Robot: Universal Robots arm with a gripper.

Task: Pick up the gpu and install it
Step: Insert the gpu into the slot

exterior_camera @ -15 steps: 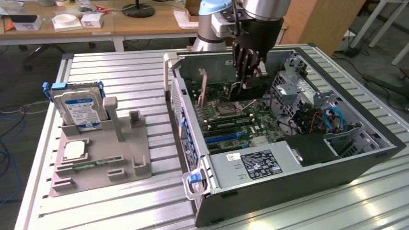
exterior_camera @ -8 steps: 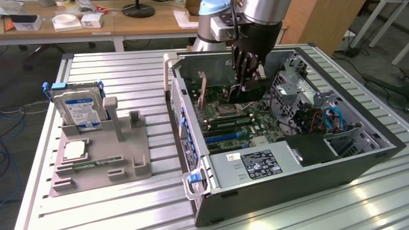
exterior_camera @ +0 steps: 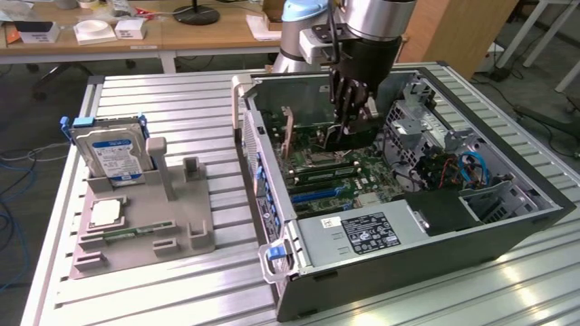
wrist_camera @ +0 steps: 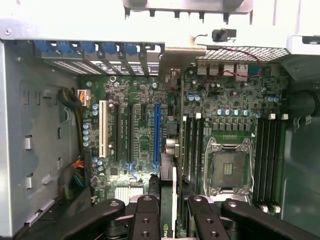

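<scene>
My gripper [exterior_camera: 349,129] reaches down into the open computer case [exterior_camera: 530,212] and is shut on the gpu [exterior_camera: 355,139], a dark card held upright over the motherboard. In the wrist view the gpu [wrist_camera: 169,192] is edge-on between my black fingers [wrist_camera: 146,212], and its silvery end bracket [wrist_camera: 182,51] sits at the case's rear slot openings. The card runs just beside the long blue slot [wrist_camera: 156,134], between that slot and the memory sticks [wrist_camera: 192,145]. Whether its lower edge touches the board is hidden.
A grey holder [exterior_camera: 145,227] on the slatted table carries a silver hard drive [exterior_camera: 109,155] with a blue-white label and a square processor chip [exterior_camera: 107,212]. Inside the case are the power supply [exterior_camera: 363,234], the drive cage [exterior_camera: 412,129] and an empty processor socket [wrist_camera: 227,170].
</scene>
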